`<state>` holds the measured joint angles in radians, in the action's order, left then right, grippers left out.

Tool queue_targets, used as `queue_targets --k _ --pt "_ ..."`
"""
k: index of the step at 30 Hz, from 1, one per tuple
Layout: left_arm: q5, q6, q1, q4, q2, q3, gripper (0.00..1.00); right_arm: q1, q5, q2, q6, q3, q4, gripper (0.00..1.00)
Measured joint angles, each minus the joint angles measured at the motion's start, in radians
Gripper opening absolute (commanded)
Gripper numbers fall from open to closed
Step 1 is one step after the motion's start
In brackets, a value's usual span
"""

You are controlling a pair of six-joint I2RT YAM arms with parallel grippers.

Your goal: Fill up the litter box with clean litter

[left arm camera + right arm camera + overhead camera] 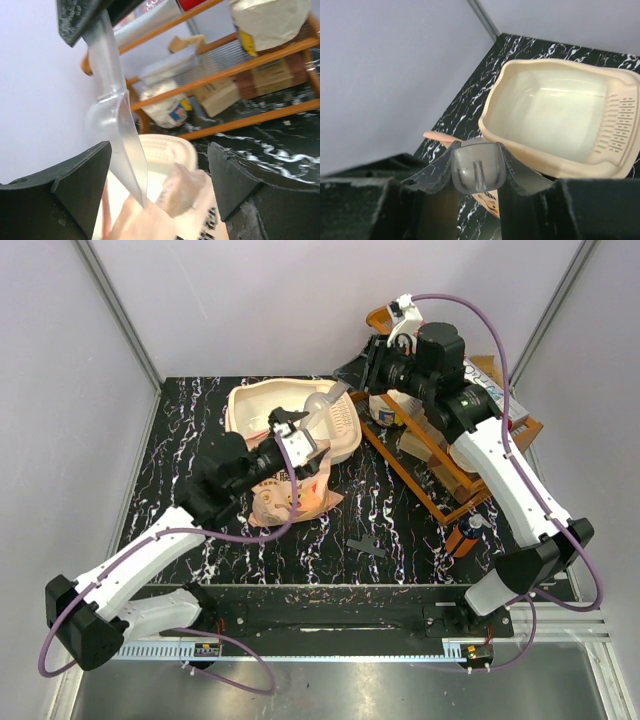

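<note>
The cream litter box [258, 405] stands at the table's far middle; in the right wrist view its floor [555, 115] is bare and the slotted grille is at its right end. No loose litter shows there. My right gripper [368, 375] is shut on the handle of a clear plastic scoop [476, 167]. The scoop's blade [122, 135] points down between my left gripper's fingers, above the pink-orange bag [165, 220]. A blurred tan lump [181, 187] sits at the bag's mouth. My left gripper [300, 432] is open, its fingers [75, 190] wide on either side of the scoop's blade.
A brown wooden rack [440, 455] with boxes and bags fills the right back. A small bottle [470, 532] lies near its front corner. A dark flat piece [370, 545] lies on the black marbled table. The bag [290, 502] lies just in front of the box.
</note>
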<state>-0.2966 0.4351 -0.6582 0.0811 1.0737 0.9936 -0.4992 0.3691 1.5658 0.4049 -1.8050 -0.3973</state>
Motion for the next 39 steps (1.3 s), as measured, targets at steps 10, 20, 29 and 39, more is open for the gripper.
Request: queue_targets --k 10,20,29,39 --pt "0.31 0.323 -0.108 0.326 0.092 -0.066 0.69 0.0 -0.1 0.0 0.067 -0.037 -0.037 0.0" --pt "0.397 0.414 -0.108 0.389 0.165 -0.044 0.4 0.0 -0.106 0.0 0.075 -0.037 -0.045 0.0" --pt "0.474 0.474 -0.097 0.476 0.272 0.0 0.0 0.003 -0.117 -0.001 0.098 -0.029 -0.064 0.02" --pt "0.445 0.343 -0.069 0.281 0.294 0.143 0.0 0.038 -0.001 -0.028 -0.045 -0.005 -0.044 0.85"
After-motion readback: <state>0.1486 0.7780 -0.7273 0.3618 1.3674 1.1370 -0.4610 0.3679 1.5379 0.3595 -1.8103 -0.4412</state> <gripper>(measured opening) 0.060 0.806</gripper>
